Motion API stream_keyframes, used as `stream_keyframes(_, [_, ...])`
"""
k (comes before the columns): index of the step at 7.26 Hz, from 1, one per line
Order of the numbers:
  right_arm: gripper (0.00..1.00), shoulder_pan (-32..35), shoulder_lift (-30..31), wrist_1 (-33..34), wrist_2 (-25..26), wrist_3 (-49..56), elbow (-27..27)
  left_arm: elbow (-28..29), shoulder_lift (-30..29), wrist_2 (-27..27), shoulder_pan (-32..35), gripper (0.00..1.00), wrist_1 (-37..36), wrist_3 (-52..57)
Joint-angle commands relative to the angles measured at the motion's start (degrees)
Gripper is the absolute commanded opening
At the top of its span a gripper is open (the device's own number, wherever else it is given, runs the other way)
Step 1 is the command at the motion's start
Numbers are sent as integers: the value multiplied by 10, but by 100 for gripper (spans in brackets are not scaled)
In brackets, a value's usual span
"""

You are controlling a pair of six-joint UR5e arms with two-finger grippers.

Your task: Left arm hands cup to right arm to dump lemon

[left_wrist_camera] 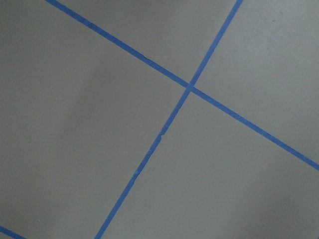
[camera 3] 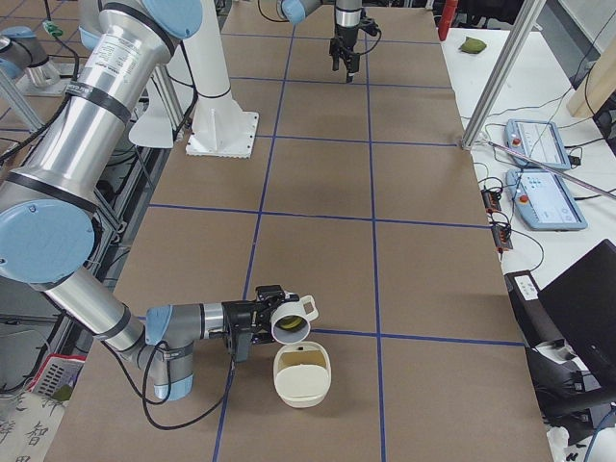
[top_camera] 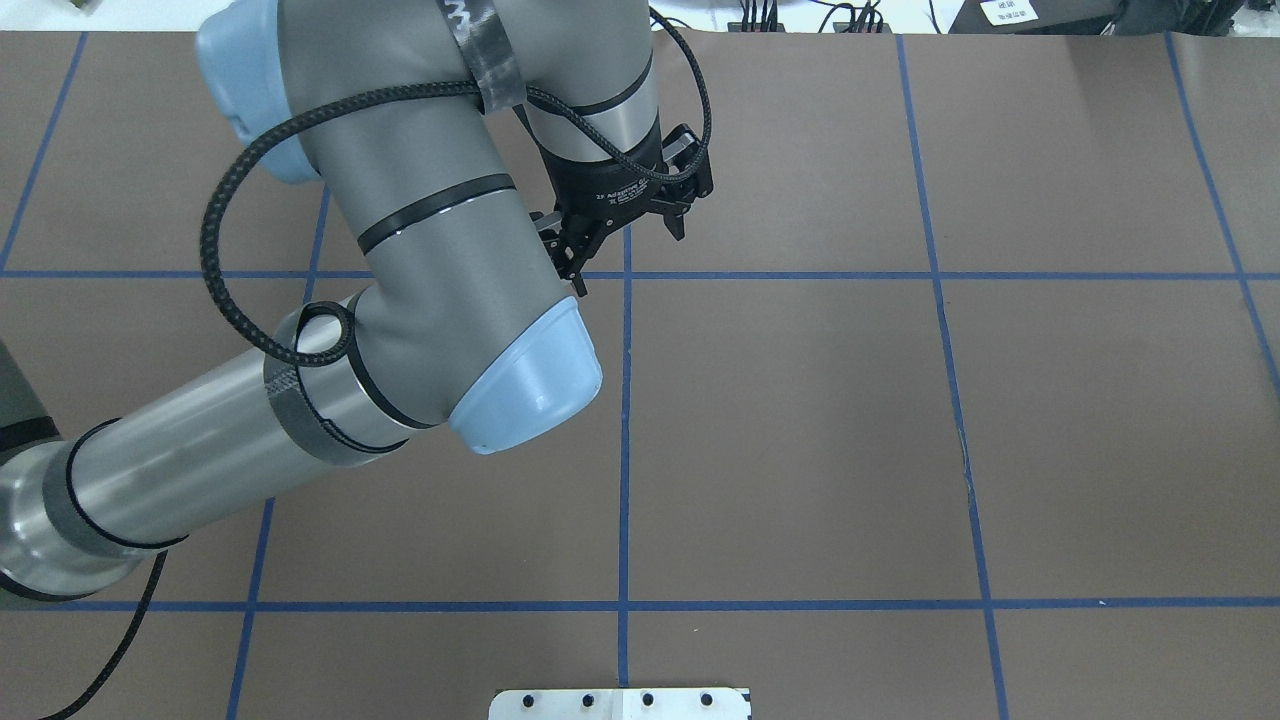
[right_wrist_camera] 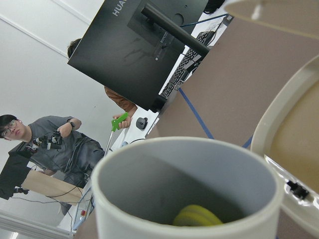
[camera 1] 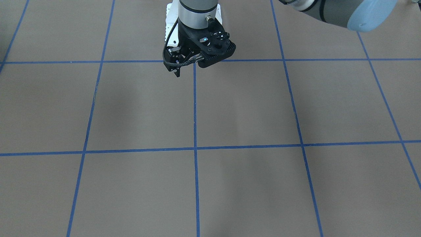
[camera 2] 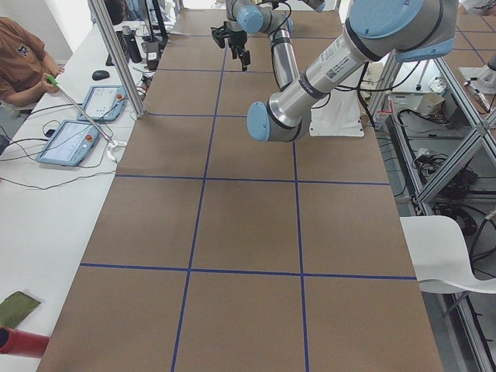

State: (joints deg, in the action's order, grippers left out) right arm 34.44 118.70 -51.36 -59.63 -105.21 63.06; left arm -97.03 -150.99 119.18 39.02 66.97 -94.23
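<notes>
A: Where is the small cream-white mug (right_wrist_camera: 164, 184) with the grey inside?

B: At the robot's right end of the brown counter (top_camera: 800, 400) with the blue tape grid. It sits at the tip of the black right gripper (camera 3: 262, 322), tipped onto its side low over the counter, with its squarish handle on the upper side.

A: And the lemon?

B: The little yellow-green lemon (right_wrist_camera: 198, 216) lies inside the mug, against the lower wall near the rim.

A: Is anything close to it?

B: A round cream bowl (camera 3: 300, 398) with a tan inside stands on the counter just beside the mug's mouth. I cannot tell whether the two touch.

A: Are the right fingers clamped on the mug?

B: Yes. Only the side view shows them, and they hold the mug there.

A: And the other side?

B: The thick grey left arm (top_camera: 430, 300) with light-blue joint caps reaches to the middle of the counter, well apart from the mug. The left gripper (top_camera: 628, 255) points down near a crossing of tape lines. Its fingers are spread wide with nothing between them.
</notes>
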Motion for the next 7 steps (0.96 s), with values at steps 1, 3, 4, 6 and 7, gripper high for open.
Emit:
stream_keyframes(1, [11,17,-15,-1,-8,-67,-26,0,0,-6,0,100,0,2])
stream_keyframes(3, [10,139,-42,2,-126,-121,-38,0,-1,-10,1,100,-1,3])
stream_keyframes(4, [10,206,-71,5,-199,-155,-59,0,0,-10,2,100,-1,3])
stream_keyframes(6, [11,256,-103,4,-254,-212,-84,0,-1,-10,4,100,-1,3])
stream_keyframes(7, [11,275,-109,3,-280,-237,-84,0,-1,-10,5,100,-1,3])
